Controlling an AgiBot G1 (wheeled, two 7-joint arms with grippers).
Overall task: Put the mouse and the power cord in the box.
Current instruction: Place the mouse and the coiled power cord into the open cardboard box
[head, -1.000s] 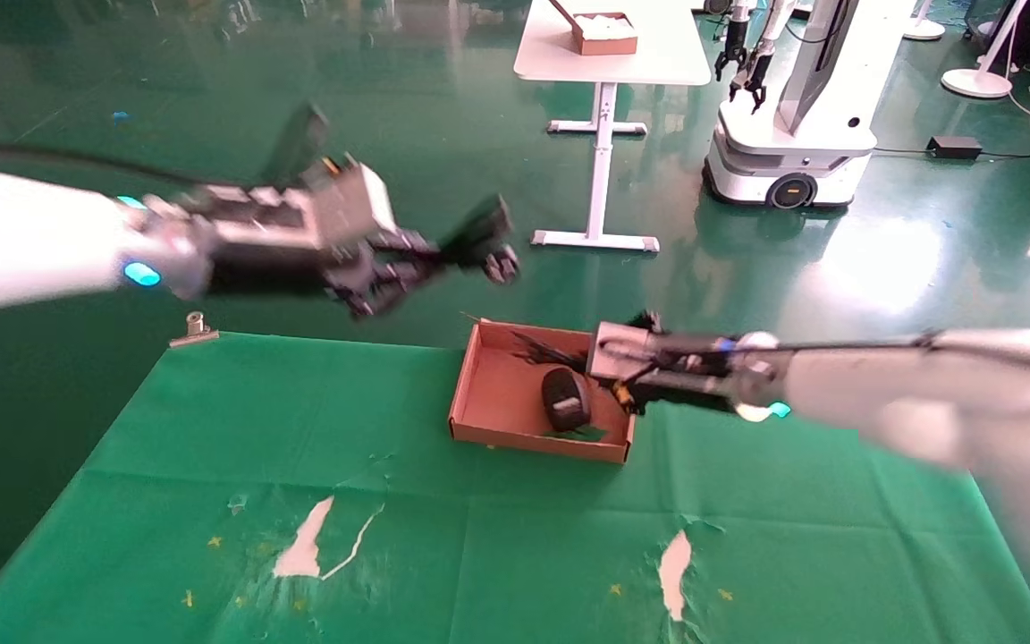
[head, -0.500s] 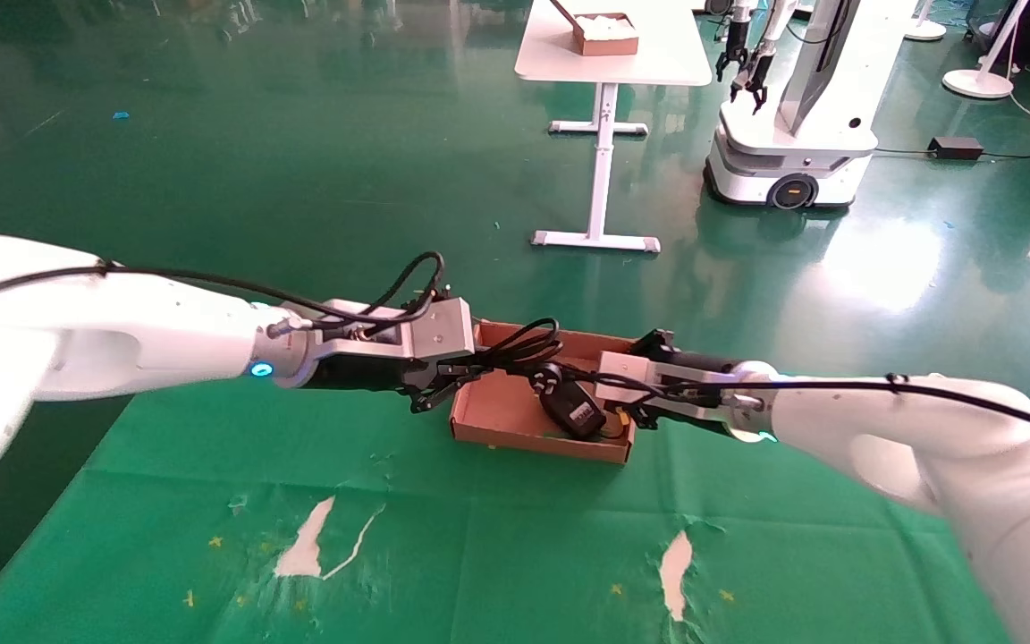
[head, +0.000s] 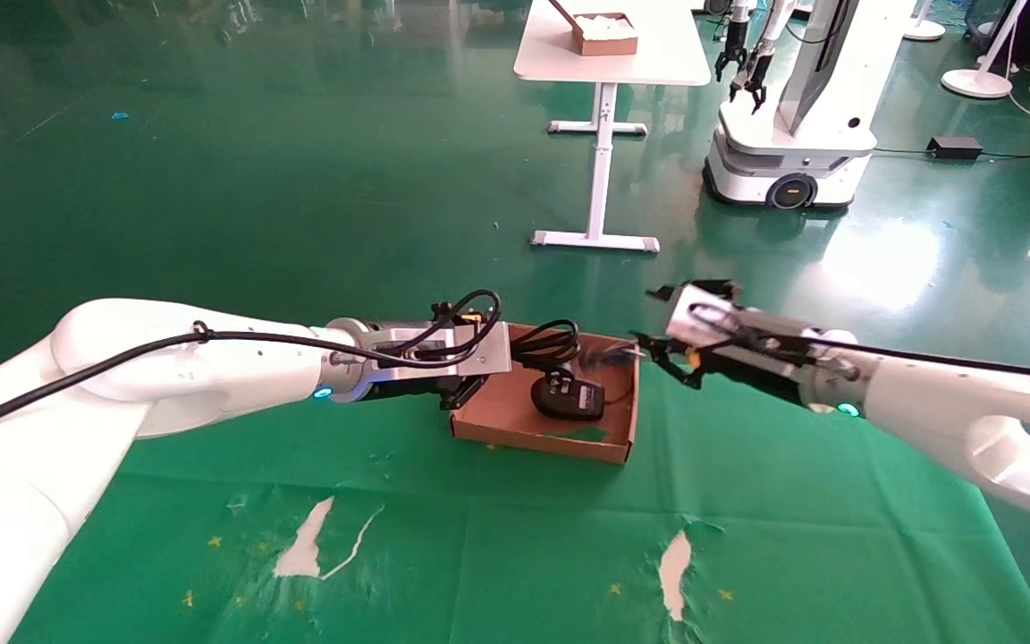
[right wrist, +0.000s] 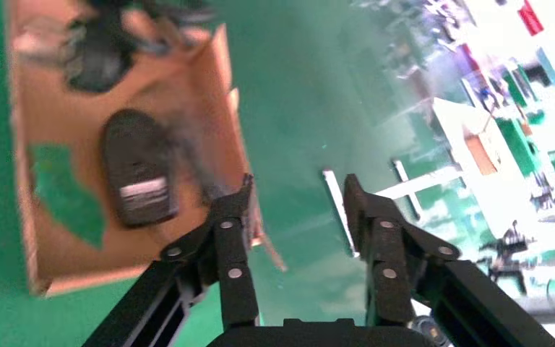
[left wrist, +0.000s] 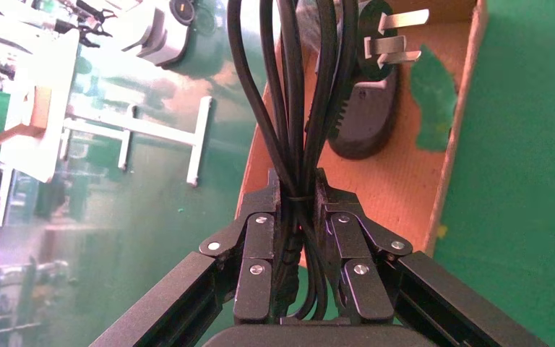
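Both arms wear smooth white rounded shells, each trailed by a thin black cable clipped along its length. Near each wrist a small cyan light glows on a grey ring — past it sits a silver, box-shaped metal block. The left black linkage gripper and the right black linkage gripper share one build — matt black bars joined by round silver screw heads, ending in narrow dark fingers.

I count one shallow reddish-brown cardboard box, one small black oval mouse, one looped thick black power cord, two black-fingered grippers, left and right, and one white table.
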